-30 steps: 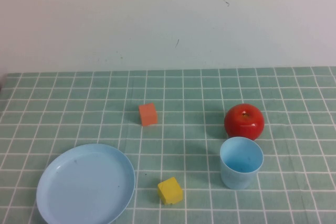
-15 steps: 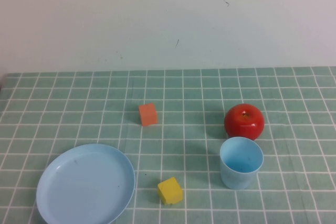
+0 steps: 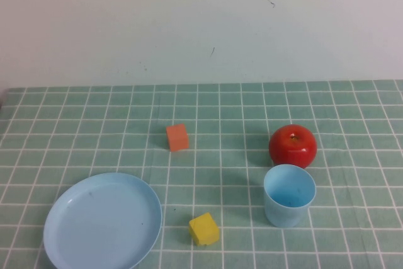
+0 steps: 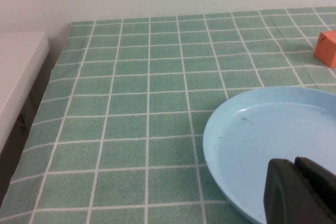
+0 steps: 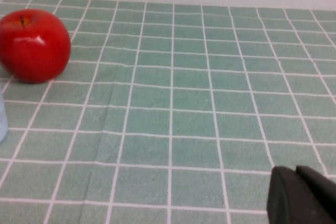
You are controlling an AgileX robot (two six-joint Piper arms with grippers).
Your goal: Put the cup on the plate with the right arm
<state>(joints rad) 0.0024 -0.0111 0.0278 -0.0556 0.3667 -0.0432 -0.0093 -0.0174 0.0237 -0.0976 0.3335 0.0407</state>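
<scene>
cup: stands upright and empty on the green checked tablecloth, on the robot's right side, just in front of the apple and nearly touching it; not on the plate
plate: lies flat at the front left, well apart from the cup; its front edge is cut off by the high view's border
hidden or cut off: neither arm shows in the high view; in the right wrist view only a sliver of the cup shows at the border
right gripper: only its black tip shows in its wrist view, high over bare cloth to the side of the apple; fingers pressed together, holding nothing
left gripper: black tip over the plate's near rim; fingers together, holding nothing
between cup and plate: a yellow block sits near the plate's rim; an orange block lies farther back
change from earlier frame: none, everything lies where it was
</scene>
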